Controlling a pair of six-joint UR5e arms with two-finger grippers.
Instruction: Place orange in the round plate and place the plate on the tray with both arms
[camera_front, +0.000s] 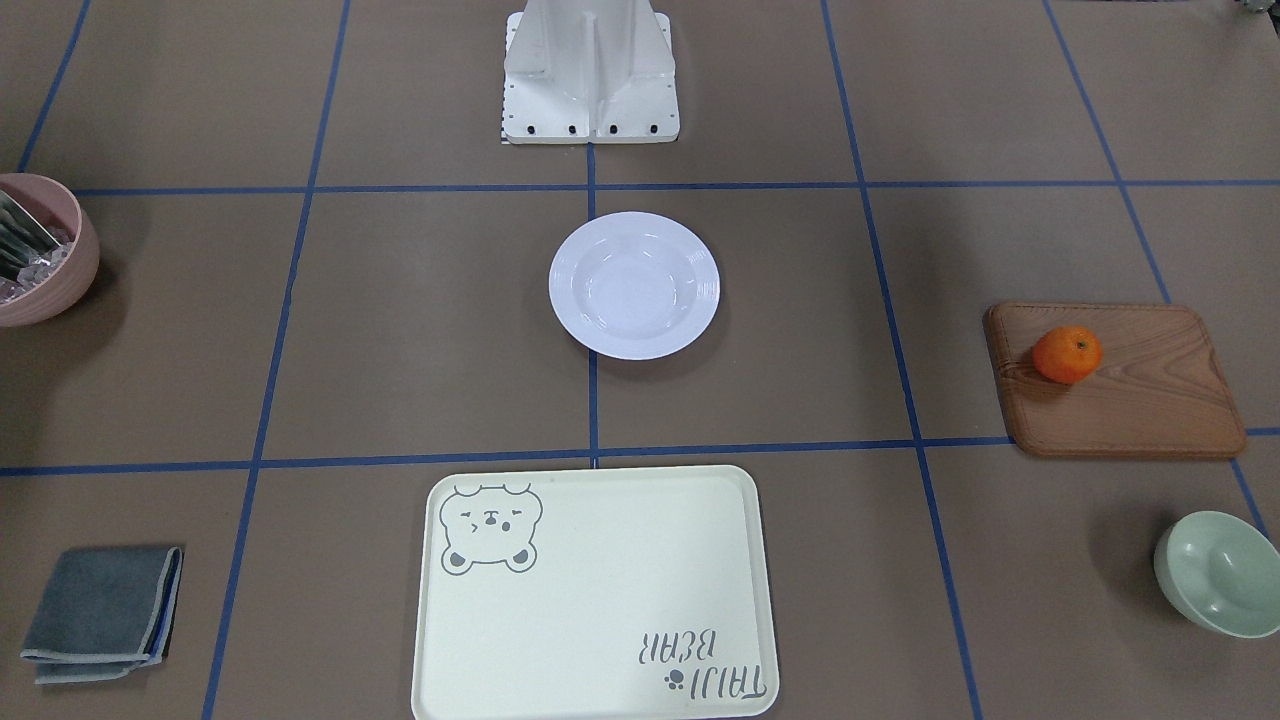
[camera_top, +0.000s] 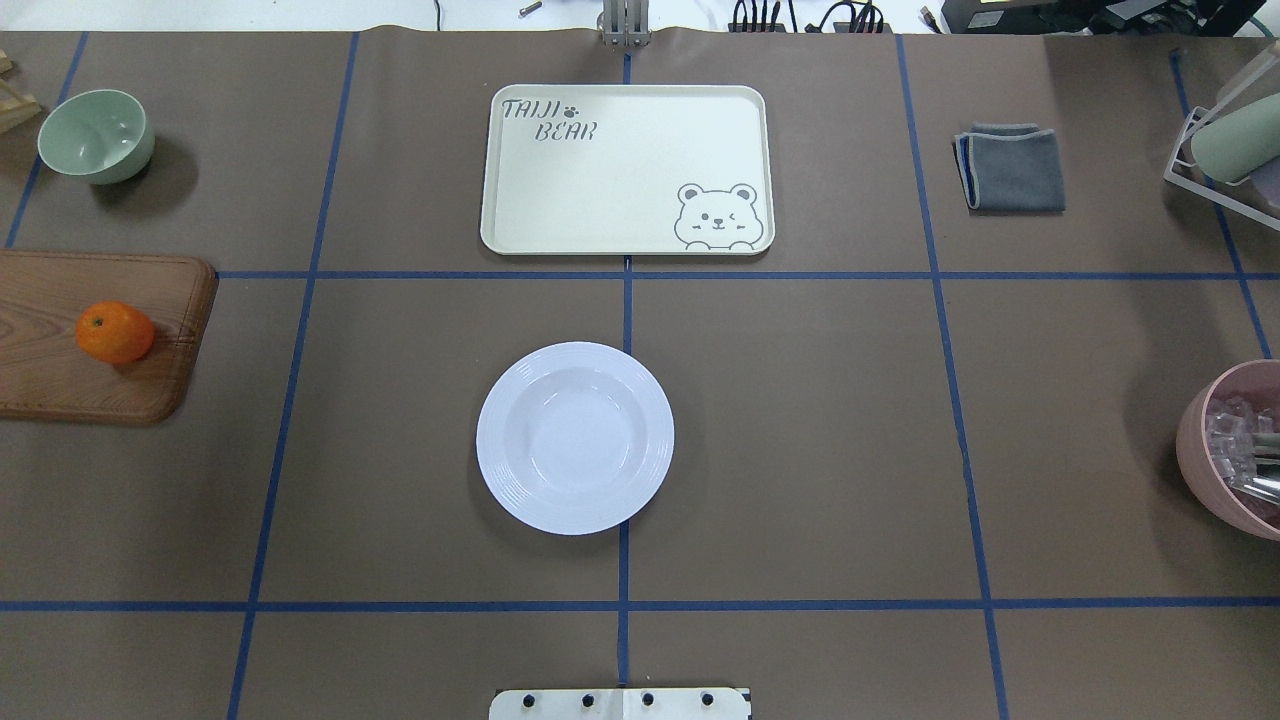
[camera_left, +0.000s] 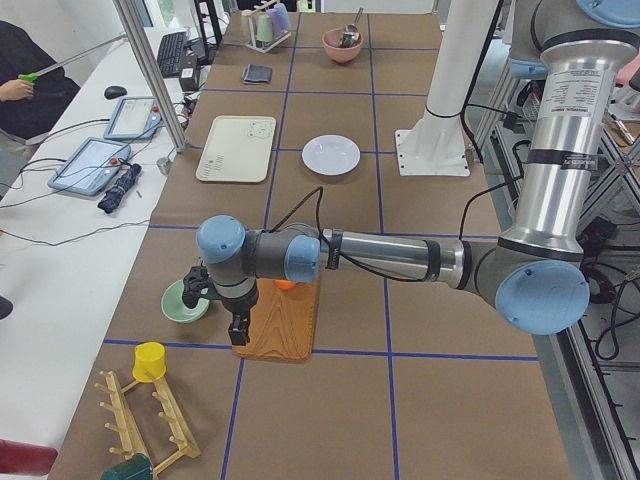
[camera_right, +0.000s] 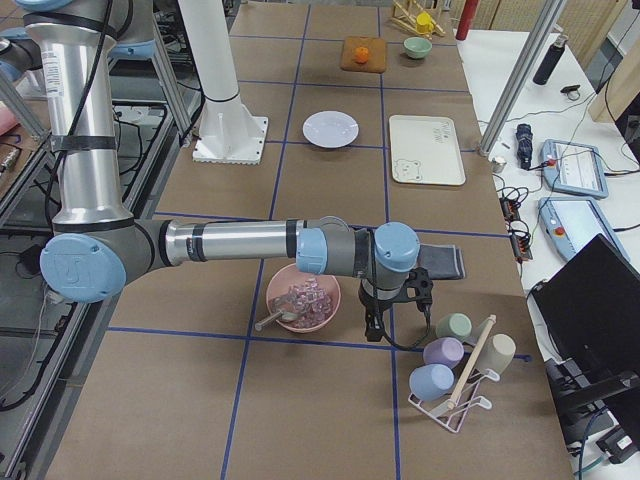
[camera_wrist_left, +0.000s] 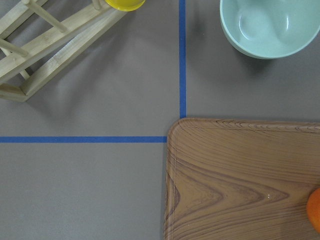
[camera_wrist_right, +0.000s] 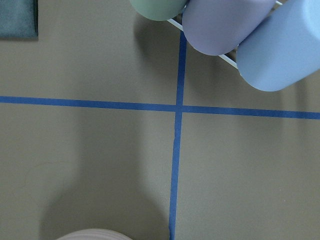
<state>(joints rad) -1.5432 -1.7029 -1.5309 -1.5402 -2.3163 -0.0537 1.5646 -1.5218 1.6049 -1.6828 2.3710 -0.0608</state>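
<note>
The left arm (camera_left: 385, 258) and the right arm (camera_right: 235, 242) lie stretched low over the ends of the worktop (camera_top: 800, 450), the left claw (camera_left: 239, 328) above the wooden board (camera_front: 1150, 400) where the orange (camera_front: 1067, 354) sits, the right claw (camera_right: 374, 326) beside the pink bowl (camera_right: 303, 297), both open and empty, while the round plate (camera_top: 575, 437) and the tray (camera_top: 627, 170) stand free, apart.

We see a wooden board (camera_wrist_left: 240, 180) filling the 4 to 5 o'clock area, with the orange (camera_wrist_left: 315, 210) cut off by the frame edge at 4 o'clock. A pale green bowl (camera_wrist_left: 270, 25) sits at 1 o'clock, a wooden rack (camera_wrist_left: 45, 45) at 10 o'clock and a yellow cup (camera_wrist_left: 125, 4) at 12 o'clock. Blue tape (camera_wrist_left: 182, 60) crosses the brown table.
</note>
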